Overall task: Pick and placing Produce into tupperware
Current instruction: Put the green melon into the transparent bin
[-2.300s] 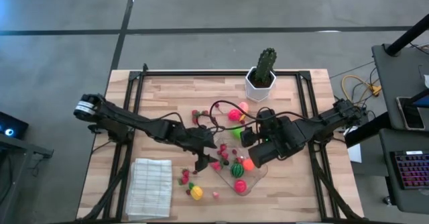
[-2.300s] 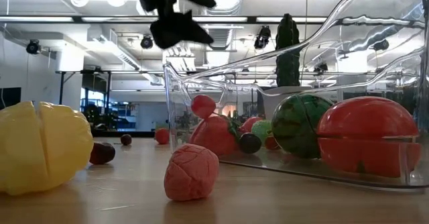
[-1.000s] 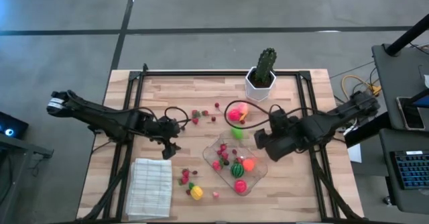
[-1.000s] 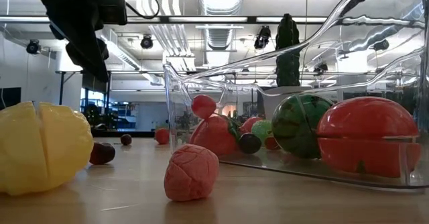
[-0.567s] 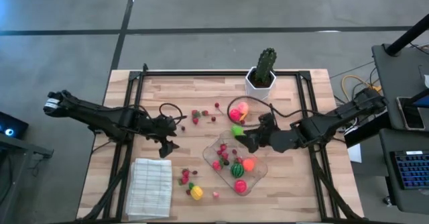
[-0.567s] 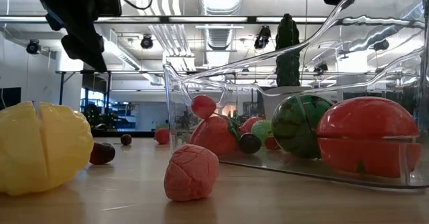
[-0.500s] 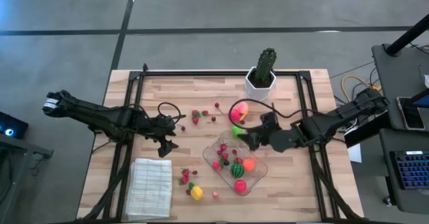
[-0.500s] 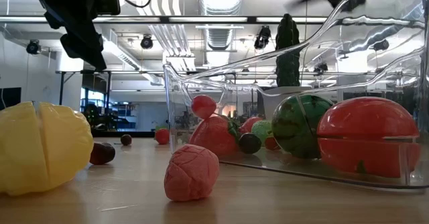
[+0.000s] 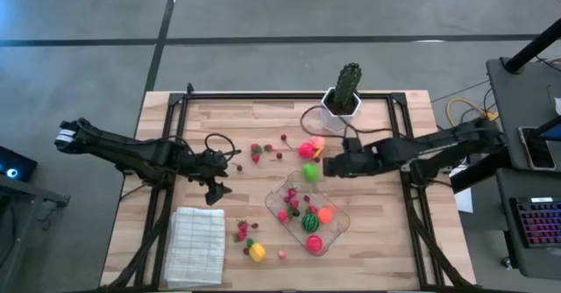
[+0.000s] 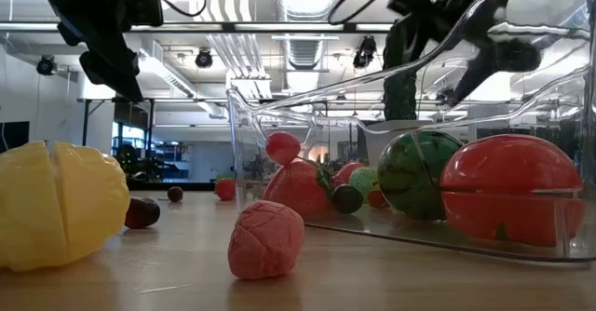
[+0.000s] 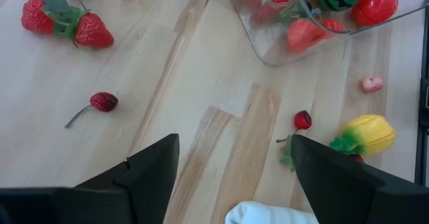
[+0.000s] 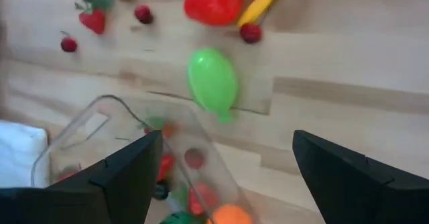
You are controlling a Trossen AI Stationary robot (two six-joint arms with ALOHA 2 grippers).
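Tupperware (image 9: 328, 232) near table centre, partly filled: melon ball (image 9: 310, 222), red piece (image 9: 314, 243), orange piece (image 9: 325, 213), strawberries and berries inside. Roughly half done, by estimate.

Left outside, from largest to smallest: green pear-like piece (image 9: 310, 171) and pink-and-orange fruit (image 9: 309, 148) just beyond the far rim; yellow fruit (image 9: 256, 252) near the white cloth (image 9: 196, 245); several strawberries (image 11: 66, 23); pink nugget (image 10: 265, 239); loose cherries (image 11: 102, 102).

Right gripper (image 9: 326, 166) beside the green piece, fingers spread wide, holding nothing. Left gripper (image 9: 219, 190) apart from the container, likewise spread and empty-handed.
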